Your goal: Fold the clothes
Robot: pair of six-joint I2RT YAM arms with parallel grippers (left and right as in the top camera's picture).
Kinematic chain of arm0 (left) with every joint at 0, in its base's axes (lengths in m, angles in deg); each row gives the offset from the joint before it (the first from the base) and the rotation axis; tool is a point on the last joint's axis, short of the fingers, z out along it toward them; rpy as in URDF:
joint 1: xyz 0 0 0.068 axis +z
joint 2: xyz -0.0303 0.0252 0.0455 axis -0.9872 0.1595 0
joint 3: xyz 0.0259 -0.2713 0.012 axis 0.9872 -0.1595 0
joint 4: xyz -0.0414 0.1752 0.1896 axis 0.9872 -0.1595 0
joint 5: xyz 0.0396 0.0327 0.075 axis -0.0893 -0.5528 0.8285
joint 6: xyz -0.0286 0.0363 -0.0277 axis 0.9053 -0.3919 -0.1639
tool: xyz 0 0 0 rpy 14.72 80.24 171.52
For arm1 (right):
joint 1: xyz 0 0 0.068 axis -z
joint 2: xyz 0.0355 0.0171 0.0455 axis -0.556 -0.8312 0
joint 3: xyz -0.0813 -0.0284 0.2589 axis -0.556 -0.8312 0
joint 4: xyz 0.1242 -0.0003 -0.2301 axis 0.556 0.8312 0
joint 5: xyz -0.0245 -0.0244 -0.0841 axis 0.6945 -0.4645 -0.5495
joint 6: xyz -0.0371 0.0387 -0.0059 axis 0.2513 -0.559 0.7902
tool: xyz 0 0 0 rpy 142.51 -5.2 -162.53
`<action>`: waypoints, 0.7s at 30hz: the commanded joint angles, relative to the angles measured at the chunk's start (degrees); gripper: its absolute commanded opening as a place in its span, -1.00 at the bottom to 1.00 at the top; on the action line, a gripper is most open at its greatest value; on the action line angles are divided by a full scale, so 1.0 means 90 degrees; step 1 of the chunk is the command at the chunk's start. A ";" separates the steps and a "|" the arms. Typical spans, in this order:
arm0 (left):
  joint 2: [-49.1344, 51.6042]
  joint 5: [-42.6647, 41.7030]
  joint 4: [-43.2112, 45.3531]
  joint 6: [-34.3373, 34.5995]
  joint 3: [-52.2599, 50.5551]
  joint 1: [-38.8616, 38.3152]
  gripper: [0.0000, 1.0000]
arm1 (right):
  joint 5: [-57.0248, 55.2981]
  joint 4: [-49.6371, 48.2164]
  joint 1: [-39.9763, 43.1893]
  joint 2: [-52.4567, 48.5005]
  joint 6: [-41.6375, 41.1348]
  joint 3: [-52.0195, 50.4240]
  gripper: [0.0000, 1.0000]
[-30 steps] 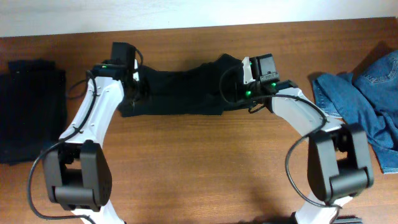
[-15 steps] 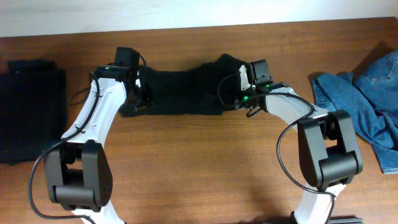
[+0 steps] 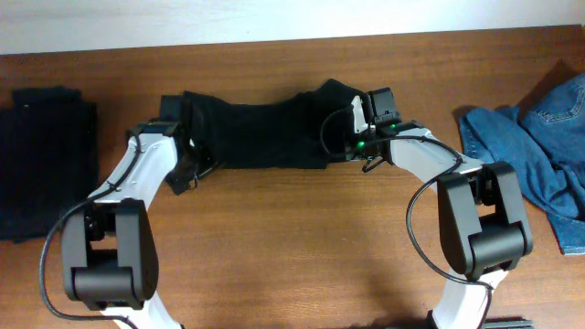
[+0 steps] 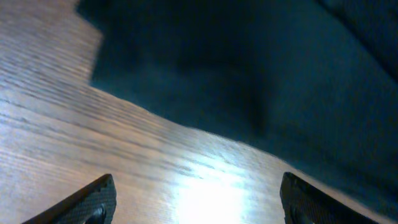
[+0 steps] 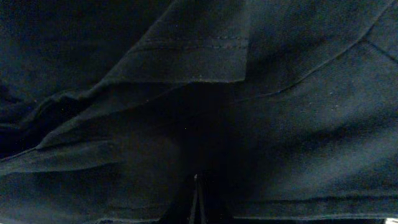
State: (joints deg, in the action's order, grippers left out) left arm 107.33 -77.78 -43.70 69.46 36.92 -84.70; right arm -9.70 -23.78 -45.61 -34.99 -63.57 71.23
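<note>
**Overhead view.** The black garment (image 3: pixel 265 132) is being shown stretched along the upper centre of the worktop (image 3: pixel 302 247), between the two arms. The right claw (image 3: pixel 335 143) is being held at its right end and the left claw (image 3: pixel 192 170) at its lower left corner, probably so that the cloth is being pulled flat for a fold. A dark folded stack (image 3: pixel 50 155) at the far left and a blue denim heap (image 3: pixel 539 137) at the far right are lying well apart from the work.

**Left wrist view.** The left claw (image 4: pixel 202 202) is being held wide and empty over the bare worktop (image 4: pixel 93 143). The black garment (image 4: pixel 249 68) is filling the upper part of the frame, with its corner at the upper left. The placement suggests that the hem is being lined up for a grasp.

**Right wrist view.** Layered hems of the black garment (image 5: pixel 186 62) are filling the frame. The right claw (image 5: pixel 196 202) is being held narrow at the bottom centre, apparently pinching the cloth and anchoring that end, though the contact itself is being hidden by darkness.
</note>
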 commanded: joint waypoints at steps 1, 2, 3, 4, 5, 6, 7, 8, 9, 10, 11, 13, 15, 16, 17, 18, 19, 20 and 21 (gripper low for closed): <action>-0.0097 -0.0185 0.0168 0.0622 -0.0277 0.0197 0.68 | -0.0075 0.0000 -0.0070 -0.0080 0.0073 0.0066 -0.92; -0.0097 -0.0187 0.0228 0.0724 -0.0328 0.0253 0.68 | -0.0075 -0.0005 -0.0070 -0.0080 0.0073 0.0066 -0.92; -0.0097 -0.0189 0.0282 0.0775 -0.0372 0.0296 0.68 | -0.0075 -0.0005 -0.0070 -0.0080 0.0073 0.0066 -0.92; -0.0097 -0.0189 0.0350 0.0792 -0.0415 0.0333 0.68 | -0.0075 -0.0007 -0.0070 -0.0080 0.0073 0.0066 -0.92; -0.0097 -0.0204 0.0444 0.0792 -0.0469 0.0357 0.68 | -0.0078 -0.0007 -0.0070 -0.0080 0.0073 0.0066 -0.92; -0.0097 -0.0209 0.0522 0.0816 -0.0510 0.0362 0.68 | -0.0075 -0.0010 -0.0070 -0.0080 0.0073 0.0066 -0.93; -0.0097 -0.0209 0.0605 0.0894 -0.0563 0.0362 0.68 | -0.0075 -0.0007 -0.0070 -0.0080 0.0073 0.0066 -0.92; -0.0097 -0.0209 0.0670 0.0979 -0.0610 0.0362 0.68 | -0.0075 -0.0007 -0.0073 -0.0080 0.0070 0.0066 -0.92; -0.0097 -0.0211 0.0780 0.1044 -0.0670 0.0362 0.68 | -0.0075 -0.0005 -0.0070 -0.0080 0.0070 0.0066 -0.92; -0.0097 -0.0209 0.0865 0.1139 -0.0724 0.0362 0.67 | -0.0075 -0.0005 -0.0070 -0.0080 0.0073 0.0066 -0.92; -0.0097 -0.0209 0.0959 0.1195 -0.0770 0.0362 0.67 | -0.0075 -0.0005 -0.0070 -0.0080 0.0070 0.0066 -0.92; -0.0097 -0.0209 0.1129 0.1307 -0.0845 0.0369 0.61 | -0.0075 -0.0005 -0.0070 -0.0080 0.0073 0.0066 -0.92; -0.0097 -0.0209 0.1282 0.1307 -0.0877 0.0367 0.48 | -0.0075 -0.0002 -0.0070 -0.0080 0.0073 0.0066 -0.92; -0.0097 -0.0206 0.1309 0.1309 -0.0877 0.0369 0.43 | -0.0075 -0.0002 -0.0070 -0.0080 0.0073 0.0066 -0.92; -0.0097 -0.0206 0.1338 0.1309 -0.0877 0.0367 0.39 | -0.0075 -0.0002 -0.0073 -0.0080 0.0070 0.0066 -0.92; -0.0097 -0.0206 0.1350 0.1309 -0.0877 0.0367 0.33 | -0.0075 -0.0002 -0.0070 -0.0080 0.0073 0.0066 -0.92; -0.0097 -0.0204 0.1365 0.1309 -0.0877 0.0367 0.27 | -0.0075 -0.0005 -0.0070 -0.0080 0.0070 0.0066 -0.92; -0.0097 -0.0204 0.1377 0.1309 -0.0877 0.0367 0.19 | -0.0075 -0.0007 -0.0070 -0.0080 0.0070 0.0066 -0.91; -0.0097 -0.0199 0.1394 0.1309 -0.0877 0.0369 0.13 | -0.0075 -0.0007 -0.0070 -0.0080 0.0070 0.0066 -0.91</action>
State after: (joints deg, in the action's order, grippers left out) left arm 107.09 -78.83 -31.46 80.74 30.06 -81.53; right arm -9.88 -23.78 -45.61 -34.99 -63.54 71.23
